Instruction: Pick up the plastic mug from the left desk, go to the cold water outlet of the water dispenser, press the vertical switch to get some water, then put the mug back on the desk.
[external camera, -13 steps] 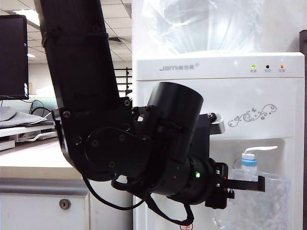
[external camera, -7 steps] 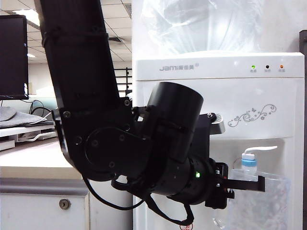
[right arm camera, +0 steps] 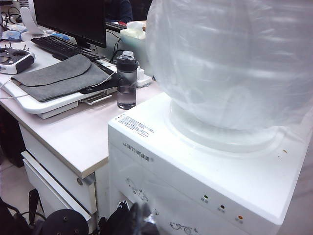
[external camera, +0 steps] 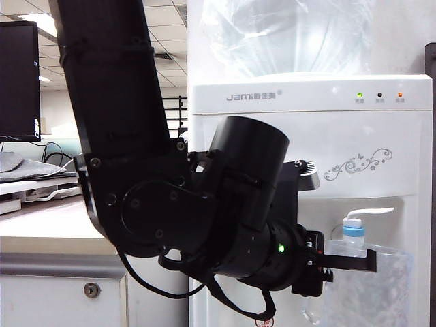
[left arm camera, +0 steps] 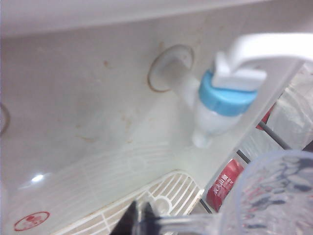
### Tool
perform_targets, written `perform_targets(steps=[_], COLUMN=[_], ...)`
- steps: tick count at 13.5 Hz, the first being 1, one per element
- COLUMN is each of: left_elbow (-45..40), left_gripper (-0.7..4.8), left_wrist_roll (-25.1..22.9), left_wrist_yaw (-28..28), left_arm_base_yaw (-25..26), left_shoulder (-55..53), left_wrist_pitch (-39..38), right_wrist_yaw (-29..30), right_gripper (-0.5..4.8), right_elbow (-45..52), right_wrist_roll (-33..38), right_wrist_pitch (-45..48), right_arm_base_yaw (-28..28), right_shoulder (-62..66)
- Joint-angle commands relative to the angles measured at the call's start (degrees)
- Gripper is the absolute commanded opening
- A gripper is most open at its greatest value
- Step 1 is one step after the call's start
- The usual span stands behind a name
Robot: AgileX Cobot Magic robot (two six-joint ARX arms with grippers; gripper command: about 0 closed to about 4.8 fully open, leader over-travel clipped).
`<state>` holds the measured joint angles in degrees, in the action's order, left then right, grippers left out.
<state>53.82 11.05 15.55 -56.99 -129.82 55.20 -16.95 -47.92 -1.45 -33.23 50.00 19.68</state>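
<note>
Barely, plastic mug (left arm camera: 274, 196) under cold water outlet (left arm camera: 222, 105)

A smoky-grey bottle (right arm camera: 126, 81) with a black cap stands near a grey cloth pouch (right arm camera: 61, 76), a black keyboard (right arm camera: 62, 47), a dark monitor (right arm camera: 71, 18) and a white remote controller (right arm camera: 14, 60).

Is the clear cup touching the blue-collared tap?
Apart. In the left wrist view, the plastic mug sits below and beside the cold water outlet, background showing between.

Black arm (external camera: 136, 136) w/ screws, cable, green LED.
</note>
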Motion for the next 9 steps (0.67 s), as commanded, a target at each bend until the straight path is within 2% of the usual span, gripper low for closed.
perform_targets(steps=[1,9], left_elbow=[0.2,0.2], left_gripper=[-0.06,-0.06], left_wrist_roll=[0.1,-0.1], left_wrist_yaw=[0.1,-0.6], left_arm_base_yaw=[-0.1,-0.2], left_shoulder=[0.1,0.1], left_wrist_pitch=[1.0,1.1], right_wrist_yaw=[-0.3,-0.3], right_gripper=[-0.01,-0.01], right_elbow=[-0.2,-0.2], right_wrist_roll=[-0.1,-0.1], right_wrist_pitch=[2.2,-1.7], right_arm_base_yaw=[0.0,0.0], right_shoulder=[-0.3,-0.4])
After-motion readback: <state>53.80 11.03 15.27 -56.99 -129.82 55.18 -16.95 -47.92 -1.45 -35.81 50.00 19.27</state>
